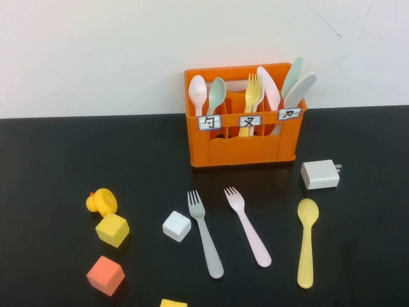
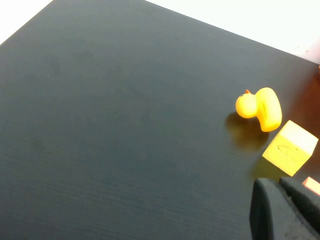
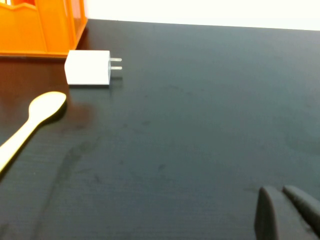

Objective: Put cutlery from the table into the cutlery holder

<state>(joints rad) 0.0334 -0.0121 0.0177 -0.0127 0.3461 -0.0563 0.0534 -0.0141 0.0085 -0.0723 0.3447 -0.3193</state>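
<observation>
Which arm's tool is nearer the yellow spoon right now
Right. The right tool sits over bare table with the yellow spoon in its camera's sight; the left tool is by the rubber duck and yellow cube.

The holder (image 1: 245, 139) stands at twelve o'clock on the worktop (image 1: 51, 166), with cutlery upright in its compartments. In front of it lie two forks (image 1: 206, 235) (image 1: 248, 226) side by side, with the spoon (image 1: 307, 242) at their three o'clock. The charger (image 1: 320, 174) sits between spoon and holder. At the forks' nine o'clock sit a cube (image 1: 176, 226), then blocks (image 1: 112, 229) (image 1: 105, 275) and a duck (image 1: 102, 203). The left hand (image 2: 285, 210) is near the duck, the right hand (image 3: 287, 212) well off at the spoon's three o'clock.
</observation>
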